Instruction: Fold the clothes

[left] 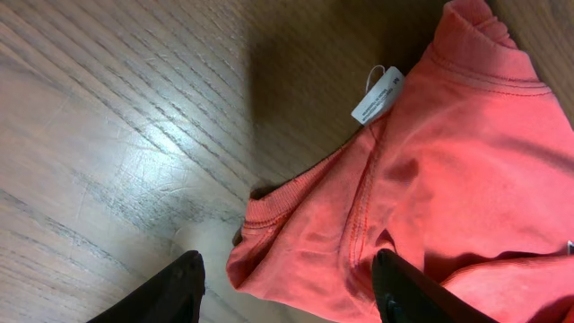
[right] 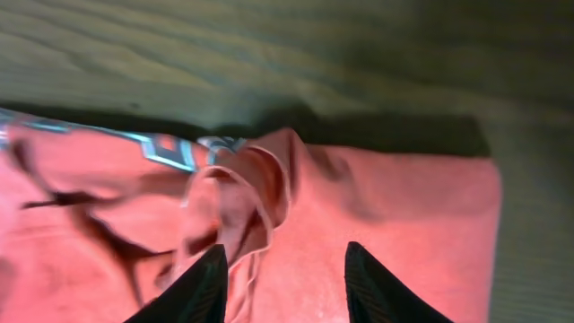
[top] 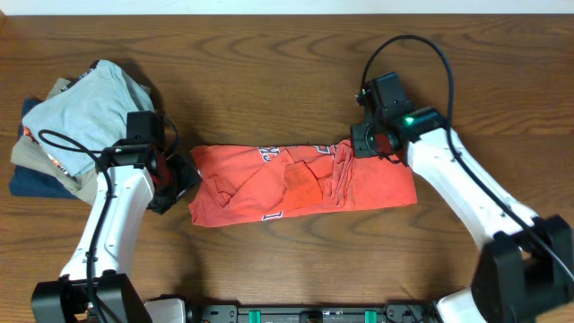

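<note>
The coral-red T-shirt (top: 300, 184) lies crumpled in a long band across the middle of the table, with bits of its lettering showing. My left gripper (top: 177, 184) is open at the shirt's left end; in the left wrist view its fingers (left: 287, 292) straddle a hem corner of the shirt (left: 430, 179), and the small white tag (left: 378, 94) lies above. My right gripper (top: 357, 144) is open over the shirt's upper right edge; in the right wrist view its fingers (right: 285, 287) hover above bunched folds of the shirt (right: 395, 224).
A stack of folded garments sits at the far left: light blue-grey (top: 85, 112) on top, khaki (top: 36, 157) and navy (top: 31, 184) beneath. The table is dark brown wood (top: 269, 63). The arm bases stand at the front edge.
</note>
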Controlling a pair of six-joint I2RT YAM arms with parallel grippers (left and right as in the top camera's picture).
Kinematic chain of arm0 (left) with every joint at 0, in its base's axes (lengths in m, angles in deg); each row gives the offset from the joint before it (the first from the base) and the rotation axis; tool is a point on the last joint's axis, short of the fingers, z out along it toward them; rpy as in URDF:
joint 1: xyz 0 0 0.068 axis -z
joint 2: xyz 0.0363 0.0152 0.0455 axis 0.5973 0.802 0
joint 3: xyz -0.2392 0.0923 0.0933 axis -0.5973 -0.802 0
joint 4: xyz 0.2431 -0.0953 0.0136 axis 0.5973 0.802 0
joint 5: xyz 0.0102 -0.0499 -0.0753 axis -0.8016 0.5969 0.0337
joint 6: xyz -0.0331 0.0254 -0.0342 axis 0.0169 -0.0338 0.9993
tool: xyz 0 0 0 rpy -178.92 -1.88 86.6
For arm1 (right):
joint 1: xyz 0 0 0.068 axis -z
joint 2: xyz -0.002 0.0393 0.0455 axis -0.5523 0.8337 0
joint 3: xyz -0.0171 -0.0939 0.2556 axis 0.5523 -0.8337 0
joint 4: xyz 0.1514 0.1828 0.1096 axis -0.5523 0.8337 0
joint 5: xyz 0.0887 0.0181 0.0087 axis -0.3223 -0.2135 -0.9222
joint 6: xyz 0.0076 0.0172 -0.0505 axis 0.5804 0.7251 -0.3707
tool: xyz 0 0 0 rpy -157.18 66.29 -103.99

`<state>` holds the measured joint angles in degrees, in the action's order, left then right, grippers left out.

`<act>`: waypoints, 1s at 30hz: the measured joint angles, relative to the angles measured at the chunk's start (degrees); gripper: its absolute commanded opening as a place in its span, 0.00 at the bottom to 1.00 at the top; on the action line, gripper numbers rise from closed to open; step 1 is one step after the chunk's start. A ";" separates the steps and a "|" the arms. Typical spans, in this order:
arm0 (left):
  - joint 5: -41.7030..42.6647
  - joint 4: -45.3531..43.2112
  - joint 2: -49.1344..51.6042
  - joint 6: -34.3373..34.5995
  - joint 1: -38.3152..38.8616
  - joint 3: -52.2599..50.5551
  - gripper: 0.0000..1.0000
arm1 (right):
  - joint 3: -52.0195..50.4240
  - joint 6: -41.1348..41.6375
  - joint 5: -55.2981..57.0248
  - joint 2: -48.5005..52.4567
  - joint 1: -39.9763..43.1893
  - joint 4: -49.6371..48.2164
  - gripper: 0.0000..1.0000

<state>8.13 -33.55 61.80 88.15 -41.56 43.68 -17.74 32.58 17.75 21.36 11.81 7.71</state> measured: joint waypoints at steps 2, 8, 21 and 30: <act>0.00 -0.02 0.00 0.00 0.00 0.00 0.61 | -0.26 1.38 0.42 2.71 0.00 -0.22 0.37; 0.00 -0.02 0.00 0.00 0.00 0.00 0.62 | -1.05 3.10 -5.44 9.53 -0.20 -6.40 0.36; 0.00 -0.09 0.00 -0.24 0.00 -0.04 0.68 | -1.05 -4.31 -23.17 11.30 -4.02 -10.84 0.42; 1.84 -1.60 0.00 -7.85 0.00 -0.33 0.86 | -1.05 -6.01 -22.14 0.02 0.11 -3.93 0.53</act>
<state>9.97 -35.14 61.80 80.30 -41.56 43.35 -18.79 26.57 -4.39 21.38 11.92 3.78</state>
